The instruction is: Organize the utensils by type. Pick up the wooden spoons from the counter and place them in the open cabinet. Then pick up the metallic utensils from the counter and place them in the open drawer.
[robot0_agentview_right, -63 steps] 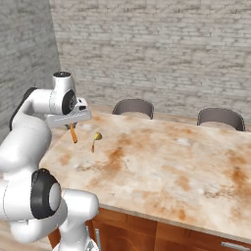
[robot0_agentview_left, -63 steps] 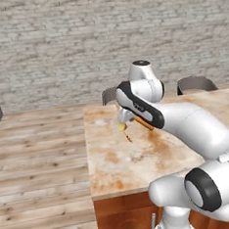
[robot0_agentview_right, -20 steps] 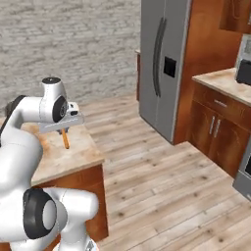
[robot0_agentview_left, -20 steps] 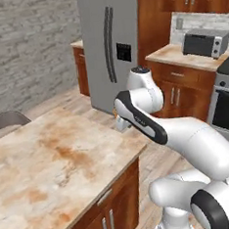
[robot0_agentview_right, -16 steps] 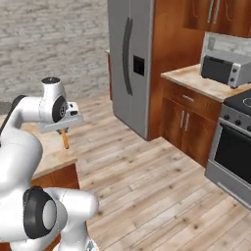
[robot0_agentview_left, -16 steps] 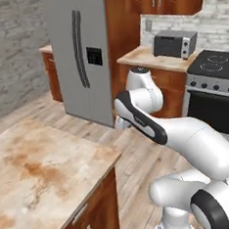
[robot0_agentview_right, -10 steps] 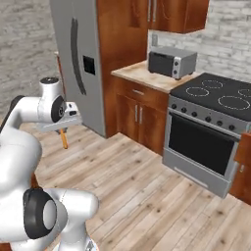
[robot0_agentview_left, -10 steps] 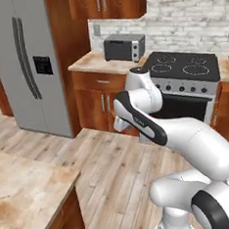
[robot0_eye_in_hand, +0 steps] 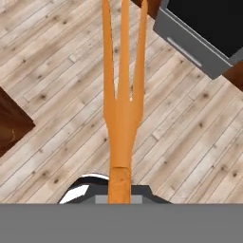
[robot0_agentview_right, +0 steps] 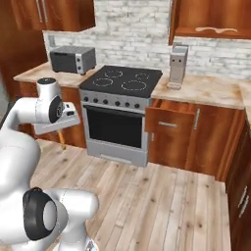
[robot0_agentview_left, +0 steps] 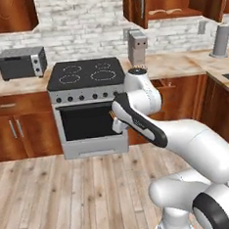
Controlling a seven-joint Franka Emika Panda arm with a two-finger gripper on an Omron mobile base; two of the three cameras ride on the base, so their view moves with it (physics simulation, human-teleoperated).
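My gripper (robot0_agentview_right: 61, 130) is shut on a wooden fork (robot0_eye_in_hand: 124, 109), an orange utensil with three long prongs. In the hand view the fork points up over the plank floor. From the right base view it (robot0_agentview_right: 62, 139) hangs downward under the hand, left of the oven. In the left base view my own arm mostly covers the gripper (robot0_agentview_left: 113, 122). The open drawer (robot0_agentview_right: 169, 122) juts out right of the stove, under the counter. An upper cabinet (robot0_agentview_left: 175, 0) with its doors swung open hangs above that counter. No metallic utensils are in sight.
A stove with an oven (robot0_agentview_right: 120, 130) stands straight ahead, with a toaster oven (robot0_agentview_right: 72, 59) on the counter (robot0_agentview_right: 211, 93) to its left and a grey appliance (robot0_agentview_right: 177, 66) to its right. Wooden floor (robot0_agentview_right: 162, 206) lies between me and the cabinets.
The whole view has swung from the island counter past the fridge to the stove wall, so the base has turned. The wooden fork stays in the shut gripper.
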